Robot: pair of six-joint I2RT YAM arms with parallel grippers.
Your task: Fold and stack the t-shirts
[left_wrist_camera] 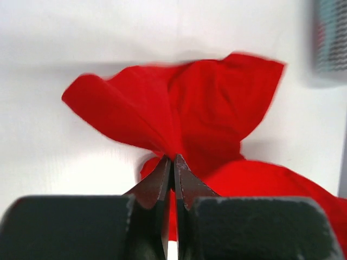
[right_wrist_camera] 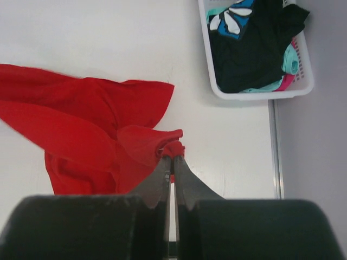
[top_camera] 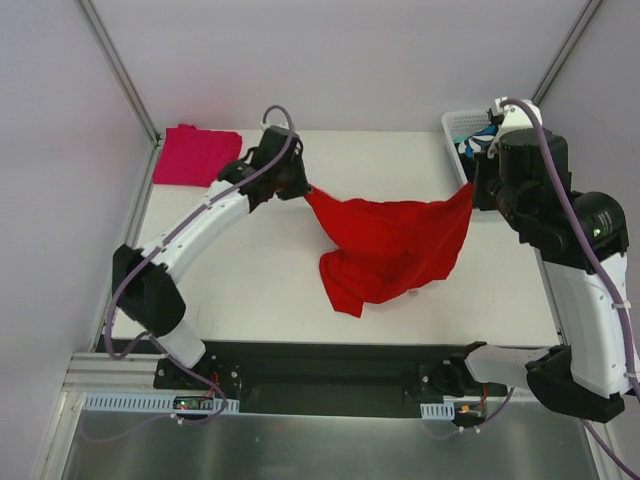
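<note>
Red t-shirt [top_camera: 390,245] sags across the middle of the white surface [top_camera: 250,290], its two upper corners lifted and its lower part bunched on the surface. A magenta t-shirt [top_camera: 195,155] lies flat at the far-left corner. Left claw [left_wrist_camera: 173,158] is pinched tight on one lifted corner, right claw [right_wrist_camera: 173,157] on the other.

Nothing legible from where I stand.
The bright red soft cloth t-shirt [top_camera: 395,245] is plain, the white slatted plastic basket [right_wrist_camera: 260,96] carries no mark I can make out, and the white shapes on the teal-and-blue patterned garment [right_wrist_camera: 229,26] are petals, not letters.
</note>
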